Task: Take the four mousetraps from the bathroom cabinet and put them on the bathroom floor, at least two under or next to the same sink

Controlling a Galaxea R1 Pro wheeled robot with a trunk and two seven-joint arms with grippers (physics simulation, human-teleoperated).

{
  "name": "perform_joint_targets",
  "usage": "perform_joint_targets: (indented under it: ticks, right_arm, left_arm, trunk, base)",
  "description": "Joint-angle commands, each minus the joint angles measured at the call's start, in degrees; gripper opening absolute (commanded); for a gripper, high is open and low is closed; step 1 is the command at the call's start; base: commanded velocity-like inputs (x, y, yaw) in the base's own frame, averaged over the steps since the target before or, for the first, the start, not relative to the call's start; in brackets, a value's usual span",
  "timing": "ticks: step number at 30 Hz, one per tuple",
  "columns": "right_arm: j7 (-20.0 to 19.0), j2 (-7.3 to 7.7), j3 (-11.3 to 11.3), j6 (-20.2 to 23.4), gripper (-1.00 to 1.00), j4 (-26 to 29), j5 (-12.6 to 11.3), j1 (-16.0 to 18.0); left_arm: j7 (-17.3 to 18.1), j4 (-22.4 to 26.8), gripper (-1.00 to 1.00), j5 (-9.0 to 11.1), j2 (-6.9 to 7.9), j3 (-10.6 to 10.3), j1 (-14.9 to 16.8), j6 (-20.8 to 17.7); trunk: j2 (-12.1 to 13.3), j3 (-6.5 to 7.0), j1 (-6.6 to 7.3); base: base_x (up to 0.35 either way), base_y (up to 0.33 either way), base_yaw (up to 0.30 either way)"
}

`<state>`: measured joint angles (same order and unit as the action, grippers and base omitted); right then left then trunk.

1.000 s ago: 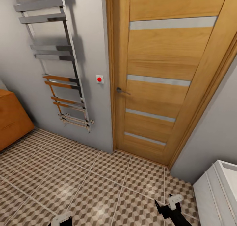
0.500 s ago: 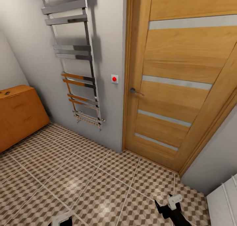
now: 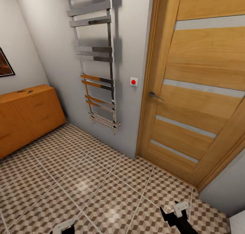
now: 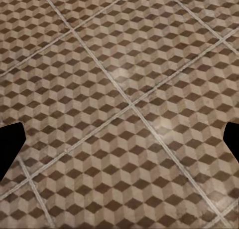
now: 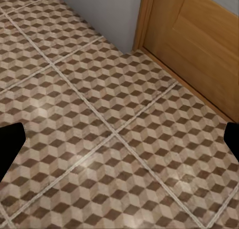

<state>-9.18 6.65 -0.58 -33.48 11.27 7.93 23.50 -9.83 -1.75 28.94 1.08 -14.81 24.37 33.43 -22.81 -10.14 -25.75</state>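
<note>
The orange-brown cabinet (image 3: 29, 115) stands against the left wall in the head view, its drawers shut. Two small flat items (image 3: 25, 90) lie on its top, too small to tell whether they are mousetraps. The patterned bathroom floor (image 3: 85, 179) stretches between me and the cabinet. My left gripper (image 3: 64, 227) sits at the bottom edge, and in the left wrist view it (image 4: 119, 144) is open over bare tiles. My right gripper (image 3: 175, 212) is low at the right, and in the right wrist view it (image 5: 119, 144) is open and empty. The bathroom sink is out of view.
A chrome towel rail (image 3: 97, 64) hangs on the grey wall ahead. Beside it is a red button (image 3: 133, 81), then a shut wooden door (image 3: 200, 87) with a lever handle (image 3: 154, 95). A picture's corner (image 3: 5, 64) shows above the cabinet.
The whole head view has swung left: the cabinet has come further into the picture and the white unit at the right has slid out. Both grippers keep their places in the picture.
</note>
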Motion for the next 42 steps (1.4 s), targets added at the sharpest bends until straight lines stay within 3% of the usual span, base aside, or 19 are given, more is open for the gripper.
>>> perform_joint_targets:
  ticks: [1, 15, 42]
  right_arm:
    - [-0.04, 0.03, -0.03, -0.18, 1.00, -0.02, 0.17, 0.02]
    - [-0.04, 0.03, -0.03, -0.18, 1.00, -0.02, 0.24, 0.02]
    - [-0.04, 0.03, -0.03, -0.18, 1.00, -0.02, 0.25, 0.02]
  left_arm:
    - [-0.27, -0.19, 1.00, 0.15, -0.03, -0.48, 0.09, 0.23]
    - [-0.22, -0.19, 1.00, 0.15, -0.03, -0.48, 0.07, 0.26]
    - [-0.21, -0.19, 1.00, 0.15, -0.03, -0.48, 0.07, 0.27]
  trunk:
    - [-0.11, -0.11, -0.03]
    - [-0.11, -0.11, -0.03]
    - [-0.11, -0.11, -0.03]
  base:
    - [0.000, 0.000, 0.252]
    - [0.074, 0.000, 0.252]
    - [0.326, 0.028, 0.252]
